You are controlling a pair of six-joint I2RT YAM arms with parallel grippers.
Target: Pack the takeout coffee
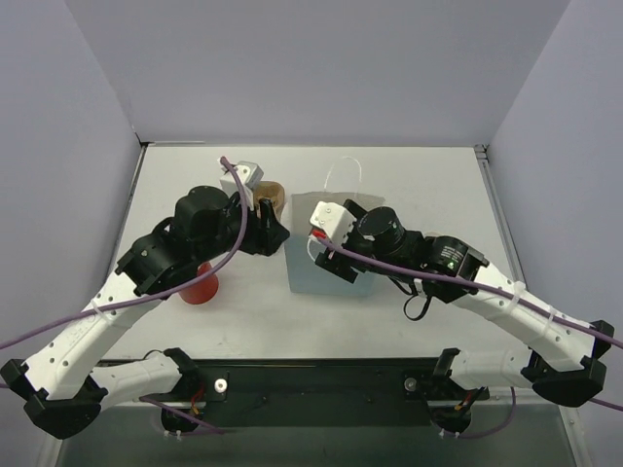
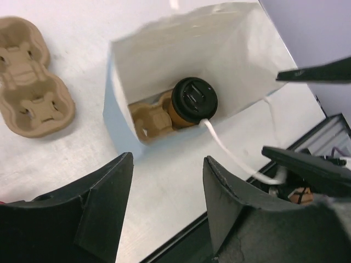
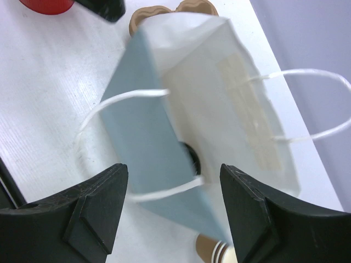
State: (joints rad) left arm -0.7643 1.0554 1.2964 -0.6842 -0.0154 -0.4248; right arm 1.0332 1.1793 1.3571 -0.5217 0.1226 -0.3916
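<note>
The bag (image 1: 326,261) sits at the middle of the worktop (image 1: 428,195) with its mouth open. Inside it, in the left wrist view, lies a tray (image 2: 145,118), and the lidded cup (image 2: 194,99) sits in that tray against the bag's inner wall, its black lid facing out of the mouth. One white handle (image 2: 230,150) trails from the mouth towards the right arm's fingers.

The red cup (image 1: 201,284) is outside the bag, on the worktop towards the near left corner. It is partly hidden under the left arm and well apart from the bag.

A spare tray (image 1: 271,195) lies just left of the bag on the side of the far edge, with both holes bare.

The left gripper (image 2: 167,164) hangs over the bag's left side with its fingers apart and nothing between them. The right gripper (image 3: 173,172) hovers above the bag from the right, its fingers also spread wide, and the bag's blue wall and a handle loop show in the gap below them. It is clamped on nothing that shows
</note>
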